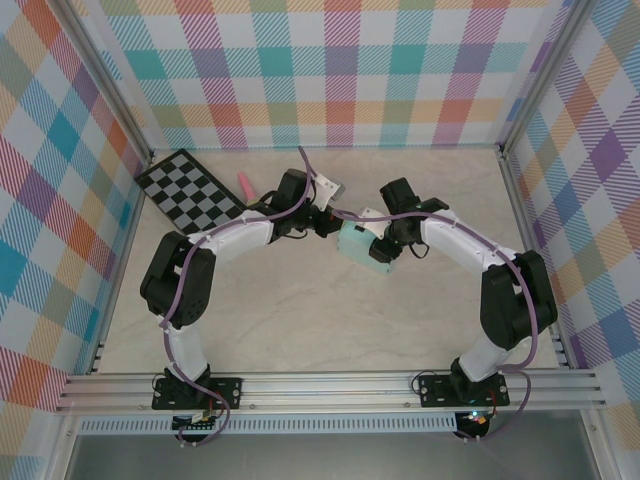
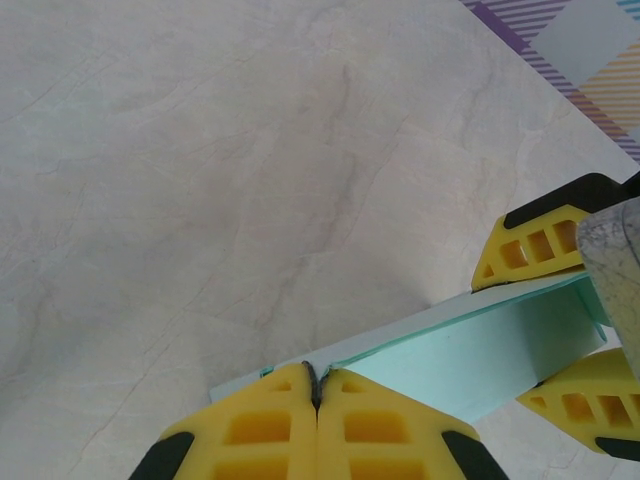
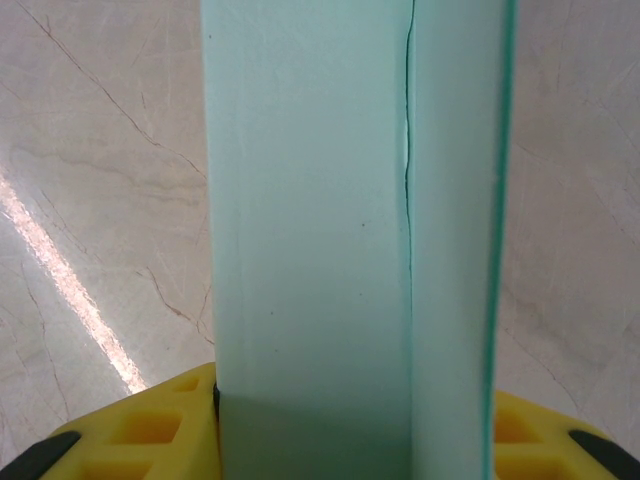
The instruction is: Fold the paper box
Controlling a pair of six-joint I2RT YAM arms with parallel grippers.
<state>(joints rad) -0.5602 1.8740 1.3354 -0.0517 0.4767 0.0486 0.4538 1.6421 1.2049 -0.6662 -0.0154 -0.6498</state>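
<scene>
You are reaching both arms inward toward each other, the left gripper (image 2: 316,385) pinching fully shut, the right gripper (image 3: 355,425) clamping the paper box (image 1: 358,246).

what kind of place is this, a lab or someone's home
Probably a lab robot test cell, not a home: pastel plaid panels wall in a pale marble-look tabletop, two white-and-black robot arms are bolted to a grooved aluminium rail, and a black-and-grey checkerboard lies back left.

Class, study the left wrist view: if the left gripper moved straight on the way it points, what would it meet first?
The left gripper is pinching an edge of the paper box, so that card comes first. Beyond it lies the bare table, likely met next, though depth is unclear.
</scene>
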